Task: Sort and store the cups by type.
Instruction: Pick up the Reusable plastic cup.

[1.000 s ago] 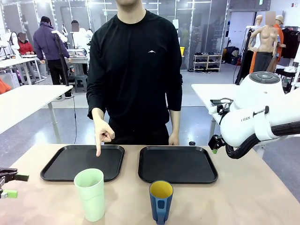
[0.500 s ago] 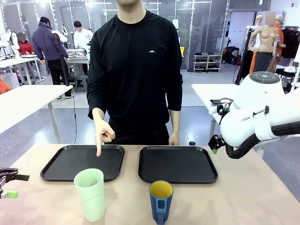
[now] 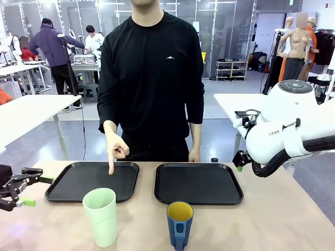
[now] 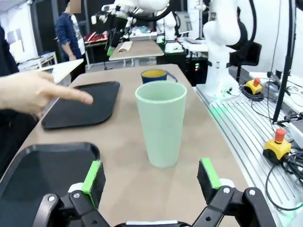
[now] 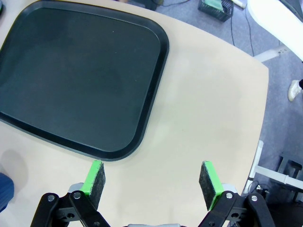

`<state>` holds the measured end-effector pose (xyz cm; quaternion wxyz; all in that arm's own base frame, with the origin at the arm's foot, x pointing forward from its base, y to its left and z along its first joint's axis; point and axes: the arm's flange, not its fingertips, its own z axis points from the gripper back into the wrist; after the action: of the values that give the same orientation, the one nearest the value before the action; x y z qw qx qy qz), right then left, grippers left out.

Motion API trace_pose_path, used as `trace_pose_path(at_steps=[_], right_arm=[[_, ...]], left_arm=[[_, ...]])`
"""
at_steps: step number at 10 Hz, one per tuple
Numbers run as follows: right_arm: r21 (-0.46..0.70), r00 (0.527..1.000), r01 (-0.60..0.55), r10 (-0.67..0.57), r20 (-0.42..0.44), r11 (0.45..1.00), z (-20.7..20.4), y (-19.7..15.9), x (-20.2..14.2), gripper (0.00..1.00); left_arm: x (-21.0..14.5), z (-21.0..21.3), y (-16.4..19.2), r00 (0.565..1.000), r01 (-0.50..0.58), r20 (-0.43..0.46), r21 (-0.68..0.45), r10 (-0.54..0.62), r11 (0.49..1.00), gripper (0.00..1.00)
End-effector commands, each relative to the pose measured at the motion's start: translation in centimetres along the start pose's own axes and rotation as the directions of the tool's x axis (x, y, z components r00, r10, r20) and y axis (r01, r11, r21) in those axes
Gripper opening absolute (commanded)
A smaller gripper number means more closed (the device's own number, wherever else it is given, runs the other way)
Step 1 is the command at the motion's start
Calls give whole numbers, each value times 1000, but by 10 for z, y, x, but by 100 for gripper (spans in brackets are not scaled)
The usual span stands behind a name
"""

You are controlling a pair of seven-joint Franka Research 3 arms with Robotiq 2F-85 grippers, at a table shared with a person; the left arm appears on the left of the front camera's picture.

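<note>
Mint tumbler (image 3: 100,216): stood upright, near left, just before left tray (image 3: 73,188).
Blue mug (image 3: 179,224): stood near centre, before right tray (image 3: 199,184).
Person's hand (image 3: 116,149): pointed at tumbler.
Left gripper (image 3: 37,191): fully spread, empty, left of tumbler.
Right gripper (image 5: 151,177): fully spread, empty, beside right tray.
Approach: best centred on tumbler's mid-height, closed gently.

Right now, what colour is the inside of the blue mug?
Yellow inside the mug, seen best in the front view.

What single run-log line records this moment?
left tool: open, facing green tumbler | right tool: open, empty | person's hand: pointing at green tumbler
</note>
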<state>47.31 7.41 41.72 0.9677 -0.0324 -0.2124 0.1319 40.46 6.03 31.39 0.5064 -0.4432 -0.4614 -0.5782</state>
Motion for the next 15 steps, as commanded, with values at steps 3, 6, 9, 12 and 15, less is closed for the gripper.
trace_pose_path(at_steps=[3,6,9,12,15], right_arm=[[0,1000,2,-2,1,1000,0,-1,0,100],[0,1000,2,-2,1,1000,0,-1,0,100],[0,1000,2,-2,1,1000,0,-1,0,100],[0,1000,2,-2,1,1000,0,-1,0,100],[0,1000,2,-2,1,1000,0,-1,0,100]], left_arm=[[-83,-44,-23,996,4,85,-86,3,996,100],[-90,-70,-13,997,17,74,-76,-11,997,100],[-87,-79,9,998,46,52,-70,-42,996,100],[-92,-86,28,999,44,13,-70,-43,997,100],[-25,-78,50,1000,-16,25,-87,18,996,100]])
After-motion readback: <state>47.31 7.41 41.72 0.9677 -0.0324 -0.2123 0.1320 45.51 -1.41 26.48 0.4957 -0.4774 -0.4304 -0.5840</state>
